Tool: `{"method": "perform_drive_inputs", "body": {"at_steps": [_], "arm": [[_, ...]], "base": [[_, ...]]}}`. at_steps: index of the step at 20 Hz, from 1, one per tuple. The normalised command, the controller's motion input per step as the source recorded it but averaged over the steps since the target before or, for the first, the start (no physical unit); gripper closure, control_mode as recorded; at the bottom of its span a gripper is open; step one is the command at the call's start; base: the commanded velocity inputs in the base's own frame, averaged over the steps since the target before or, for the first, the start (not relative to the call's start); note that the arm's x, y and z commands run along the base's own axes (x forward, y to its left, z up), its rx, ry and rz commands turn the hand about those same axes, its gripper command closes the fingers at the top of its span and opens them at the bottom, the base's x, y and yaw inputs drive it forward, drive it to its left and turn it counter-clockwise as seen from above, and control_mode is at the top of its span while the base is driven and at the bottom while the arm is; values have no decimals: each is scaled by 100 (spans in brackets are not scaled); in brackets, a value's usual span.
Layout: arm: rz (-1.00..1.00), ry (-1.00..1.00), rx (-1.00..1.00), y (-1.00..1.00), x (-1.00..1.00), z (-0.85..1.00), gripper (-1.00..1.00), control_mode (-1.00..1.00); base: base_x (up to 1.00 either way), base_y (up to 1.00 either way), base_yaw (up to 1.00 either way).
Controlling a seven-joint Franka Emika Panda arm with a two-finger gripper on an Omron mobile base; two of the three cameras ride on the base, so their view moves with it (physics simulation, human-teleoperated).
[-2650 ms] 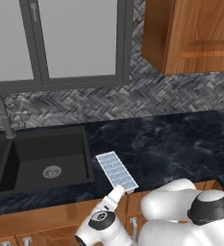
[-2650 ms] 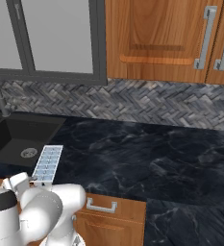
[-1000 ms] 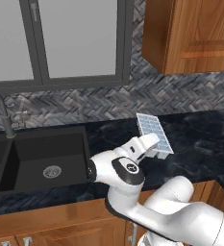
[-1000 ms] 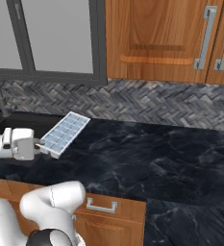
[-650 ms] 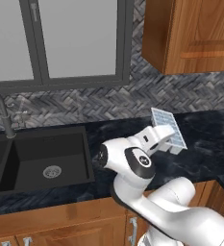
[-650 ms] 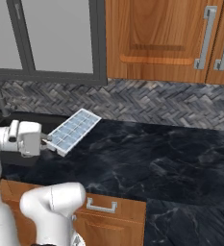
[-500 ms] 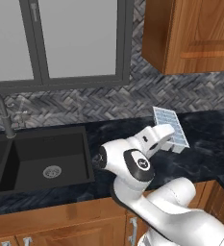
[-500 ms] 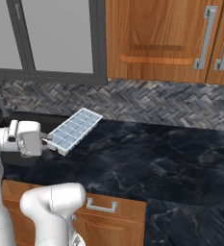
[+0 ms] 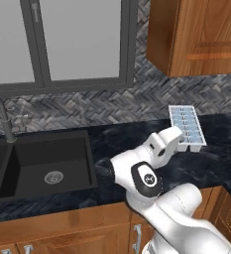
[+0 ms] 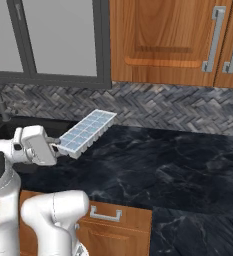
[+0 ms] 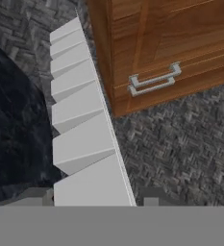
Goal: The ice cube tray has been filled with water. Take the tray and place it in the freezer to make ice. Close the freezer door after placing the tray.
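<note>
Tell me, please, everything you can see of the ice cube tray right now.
The ice cube tray is a small white plastic rectangle with two rows of square pale-blue cells. The gripper clamps one short end, holding it in the air above the black counter, tilted with its far end raised. In the hand view its white underside shows as a row of wedge-shaped cell bottoms.

The arm (image 9: pixel 171 208) is glossy white, built of fat rounded segments with smooth, seamless shells. A dark joint cap (image 9: pixel 146 179) with a small white emblem sits on the round joint housing, ringed in black. The wrist ends in a boxy white hand block (image 10: pixel 35 145) with rounded edges.
</note>
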Motion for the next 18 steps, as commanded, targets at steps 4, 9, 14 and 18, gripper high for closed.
{"method": "perform_drive_inputs", "body": {"at_steps": [4, 9, 14, 18], "arm": [[-1, 0, -10, -48, -16, 22, 100, -100], [0, 0, 0, -20, -27, 34, 100, -100], [0, -2, 2, -12, -45, 29, 100, -100], [0, -1, 0, -1, -28, 3, 100, -100]], "base": [[0, 0, 0], [0, 0, 0], [0, 0, 0], [0, 0, 0]]}}
